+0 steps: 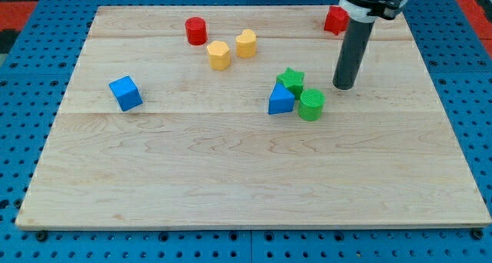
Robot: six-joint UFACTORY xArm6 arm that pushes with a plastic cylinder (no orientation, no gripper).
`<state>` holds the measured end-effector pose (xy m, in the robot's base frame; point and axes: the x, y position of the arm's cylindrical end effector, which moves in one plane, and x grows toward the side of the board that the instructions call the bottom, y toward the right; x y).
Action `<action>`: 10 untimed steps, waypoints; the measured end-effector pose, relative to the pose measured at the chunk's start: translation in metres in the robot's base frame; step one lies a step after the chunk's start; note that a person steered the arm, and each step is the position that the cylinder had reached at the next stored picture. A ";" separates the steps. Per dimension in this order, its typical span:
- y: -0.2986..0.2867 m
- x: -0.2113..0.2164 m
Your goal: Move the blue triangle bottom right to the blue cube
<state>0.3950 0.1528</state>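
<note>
The blue triangle (280, 101) lies near the board's middle, touching a green star-shaped block (291, 81) above it and next to a green cylinder (311, 104) on its right. The blue cube (125, 92) sits far to the view's left. My tip (344, 86) rests on the board to the right of the green blocks, a short gap from them and about 80 px right of the blue triangle.
A red cylinder (196, 31), a yellow hexagon block (219, 54) and a yellow heart-like block (246, 43) lie at the view's top middle. A red block (334, 20) sits at the top right, partly behind the rod. The wooden board (246, 194) ends on a blue pegboard.
</note>
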 end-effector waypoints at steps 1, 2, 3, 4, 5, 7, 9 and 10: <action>-0.028 -0.009; -0.065 0.031; -0.138 0.031; -0.156 0.014; -0.184 0.015; -0.194 0.075; -0.241 0.095; -0.308 0.079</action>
<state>0.4737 -0.1553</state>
